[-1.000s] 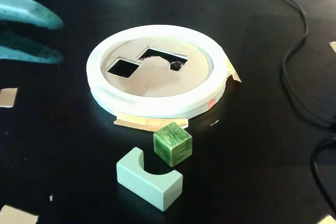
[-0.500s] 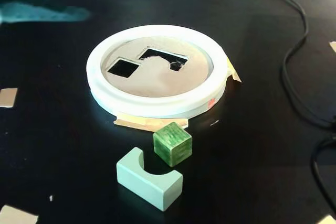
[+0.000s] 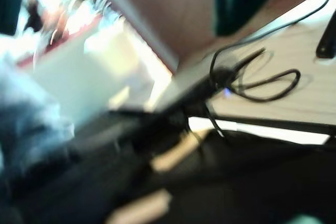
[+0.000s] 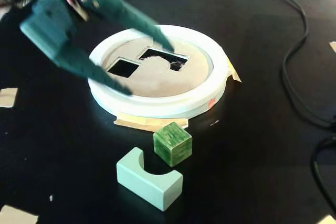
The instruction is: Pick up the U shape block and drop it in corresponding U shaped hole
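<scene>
Spread wide, the green claw (image 4: 149, 66) is hanging over the left and far part of the white ring (image 4: 173, 109) in the fixed view, its two long fingers (image 4: 134, 19) splayed apart with nothing between them. One fingertip is reaching over the ring's cardboard face just beside the U-shaped hole (image 4: 163, 57); the other tip is hovering at the ring's near-left rim, close to the square hole (image 4: 123, 67). Both fingers are looking slightly smeared, so whether either tip is touching the ring is hard to say.

The pale green U block (image 4: 148, 179) is lying on the black table (image 4: 252, 156) at the near side of the scene, well apart from the claw and nearer the camera than the ring. It is resting flat, with its curved notch facing up and toward the far right. Just beside it, on its far-right side, a darker green cube (image 4: 172, 143) is sitting between the block and the ring; the two seem nearly touching. Tan tape (image 4: 149, 123) is showing under the ring's near edge, and a black cable (image 4: 294, 66) is trailing along the right.

The wrist view is coming through heavily blurred, showing a looped black wire (image 3: 262, 80) on a pale surface and the claw's two fingers at the top; no block can be made out there.
</scene>
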{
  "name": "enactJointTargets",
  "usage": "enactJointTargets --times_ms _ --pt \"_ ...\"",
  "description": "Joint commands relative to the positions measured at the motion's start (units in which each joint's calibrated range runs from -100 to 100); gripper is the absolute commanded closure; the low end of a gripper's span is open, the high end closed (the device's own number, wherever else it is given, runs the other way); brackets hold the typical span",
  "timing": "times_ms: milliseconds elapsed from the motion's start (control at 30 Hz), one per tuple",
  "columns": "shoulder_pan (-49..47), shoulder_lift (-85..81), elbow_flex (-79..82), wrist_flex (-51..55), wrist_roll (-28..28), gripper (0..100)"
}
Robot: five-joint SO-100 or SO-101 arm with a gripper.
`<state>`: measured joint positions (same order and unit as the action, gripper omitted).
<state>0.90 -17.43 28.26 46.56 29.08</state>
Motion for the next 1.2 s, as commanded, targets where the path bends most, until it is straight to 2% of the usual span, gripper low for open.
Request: enactJointTargets --times_ms 0,533,700,767,867,1000,1167 --pt "0.2 9.2 -6.4 0.7 4.3 39" --pt "1.5 29.9 -17.4 2.0 4.9 39" --pt "8.0 31.0 -17.0 2.1 5.0 39" --pt "7.8 31.0 -16.9 2.1 6.8 40" --pt "6.7 31.0 -16.7 2.9 7.8 47" --pt "6.5 30.9 -17.7 7.1 8.0 68" --pt "6.5 31.1 -17.7 6.6 7.9 72"
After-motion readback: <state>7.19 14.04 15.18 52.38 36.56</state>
